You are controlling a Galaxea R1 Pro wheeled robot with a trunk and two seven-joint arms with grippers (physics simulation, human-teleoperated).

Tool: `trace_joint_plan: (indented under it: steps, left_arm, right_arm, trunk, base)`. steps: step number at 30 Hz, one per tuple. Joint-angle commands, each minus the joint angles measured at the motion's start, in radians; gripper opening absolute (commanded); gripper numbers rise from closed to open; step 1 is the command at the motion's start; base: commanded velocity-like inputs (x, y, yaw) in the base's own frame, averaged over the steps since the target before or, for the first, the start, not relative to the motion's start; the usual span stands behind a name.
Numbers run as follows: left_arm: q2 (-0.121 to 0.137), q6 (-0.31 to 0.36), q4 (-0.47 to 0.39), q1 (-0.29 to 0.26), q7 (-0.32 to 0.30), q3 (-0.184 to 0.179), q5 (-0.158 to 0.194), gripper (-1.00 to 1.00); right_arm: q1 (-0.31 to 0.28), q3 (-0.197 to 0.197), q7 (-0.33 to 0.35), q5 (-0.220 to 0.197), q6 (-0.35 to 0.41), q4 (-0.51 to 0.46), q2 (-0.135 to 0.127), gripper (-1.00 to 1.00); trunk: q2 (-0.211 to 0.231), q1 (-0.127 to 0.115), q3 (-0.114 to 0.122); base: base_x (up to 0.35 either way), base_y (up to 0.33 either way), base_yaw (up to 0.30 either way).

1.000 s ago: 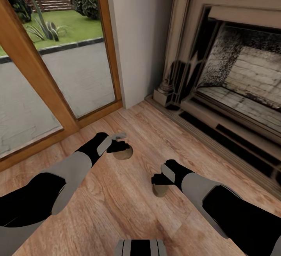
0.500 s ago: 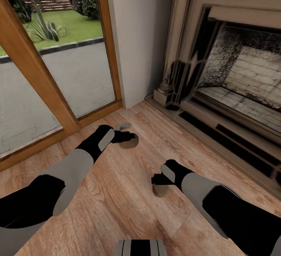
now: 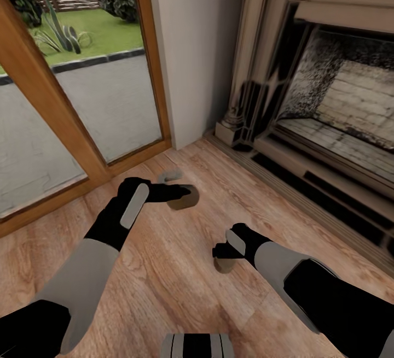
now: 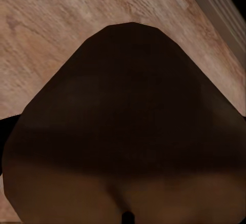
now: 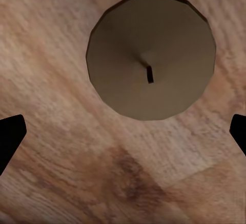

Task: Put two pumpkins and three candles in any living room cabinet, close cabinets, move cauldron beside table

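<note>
My left gripper (image 3: pixel 176 193) is shut on a beige candle (image 3: pixel 184 198), held just above the wood floor; that candle (image 4: pixel 123 131) looms dark and very close in the left wrist view. Just behind it, a greyish part of the gripper shows. My right gripper (image 3: pixel 220 251) hovers open over a second candle (image 3: pixel 223 264). In the right wrist view this candle (image 5: pixel 151 55) stands upright with its wick showing, and the black fingertips (image 5: pixel 10 137) stand wide apart around it without touching. Pumpkins, cabinet, cauldron and table are out of view.
A stone fireplace (image 3: pixel 328 101) with a raised hearth edge (image 3: pixel 306 188) runs along the right. A wood-framed glass door (image 3: pixel 71 106) closes off the left, with a white wall corner (image 3: pixel 191 63) between them. Open wood floor (image 3: pixel 164 292) lies near me.
My left arm has reached forward and to the right, carrying its candle along. The view has shifted slightly. The right arm and its candle have stayed put.
</note>
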Motion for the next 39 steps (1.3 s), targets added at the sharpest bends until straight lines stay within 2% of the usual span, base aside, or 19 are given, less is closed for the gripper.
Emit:
trace_joint_plan:
  steps: [1,7,11,14,19,39]
  left_arm:
    - [0.001,0.006,-0.007,0.001,0.007,0.001,0.009,-1.0]
    - [0.002,0.012,-0.016,0.005,0.007,0.003,0.01,-1.0]
    - [0.002,0.012,-0.017,0.005,0.007,0.003,0.009,-1.0]
    - [0.002,0.012,-0.017,0.005,0.007,0.005,0.009,-1.0]
    - [0.002,0.012,-0.017,0.005,0.009,0.029,0.008,-1.0]
    - [0.001,0.011,-0.011,0.005,0.012,0.034,0.007,-1.0]
  right_arm:
    - [0.0,0.004,-0.008,-0.01,0.004,-0.002,0.0,1.0]
    - [0.0,0.004,-0.008,-0.011,0.001,-0.002,0.0,1.0]
    - [0.004,0.006,-0.008,-0.009,-0.083,-0.002,0.0,1.0]
    - [0.019,0.007,-0.008,-0.008,-0.103,-0.002,0.0,1.0]
    - [0.025,0.008,-0.008,-0.008,-0.145,-0.002,0.0,1.0]
    - [0.028,0.009,-0.009,-0.008,-0.154,-0.002,0.0,1.0]
  trunk:
    - [-0.001,0.0,-0.005]
    - [-0.002,0.003,-0.028]
    - [-0.002,0.003,-0.028]
    - [-0.002,0.003,-0.028]
    - [-0.002,0.003,-0.028]
    - [-0.002,0.003,-0.032]
  base:
    - [0.0,0.0,0.0]
    - [0.0,0.0,0.0]
    - [0.0,0.0,0.0]
    - [0.0,0.0,0.0]
    - [0.0,0.0,0.0]
    - [0.06,0.0,0.0]
